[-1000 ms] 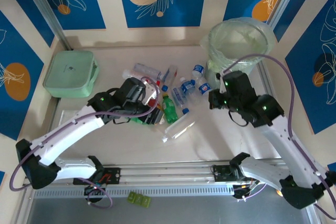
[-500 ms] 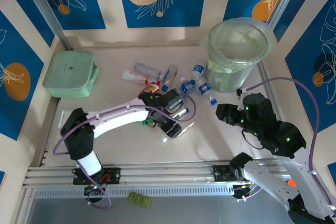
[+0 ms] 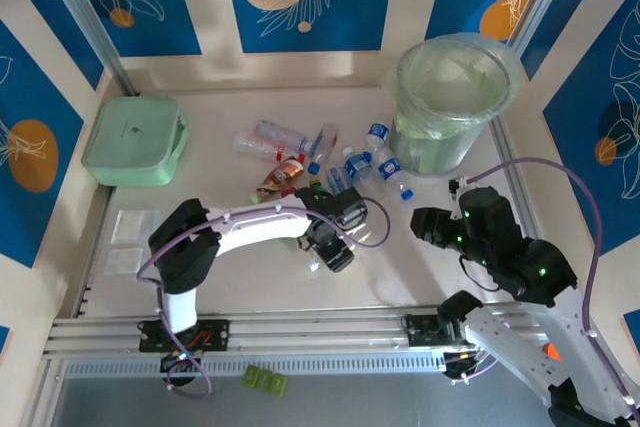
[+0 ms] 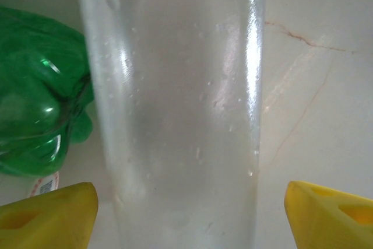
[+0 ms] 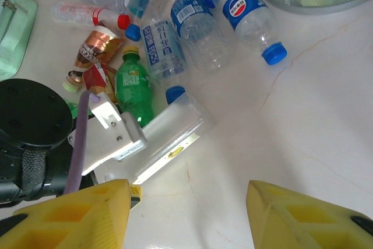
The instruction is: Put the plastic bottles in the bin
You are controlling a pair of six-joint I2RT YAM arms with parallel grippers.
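left jaws stand apart astride a clear bottle (image 4: 180, 97) on the counter (image 4: 317, 86), lined up to clamp it; right jaws gape empty.

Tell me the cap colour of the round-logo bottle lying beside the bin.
Blue. The cap of that bottle shows best in the right wrist view.

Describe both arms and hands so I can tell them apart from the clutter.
The left arm and right arm have white links, black joints and a purple cable looping along each. The left hand and right hand have yellow fingertips.
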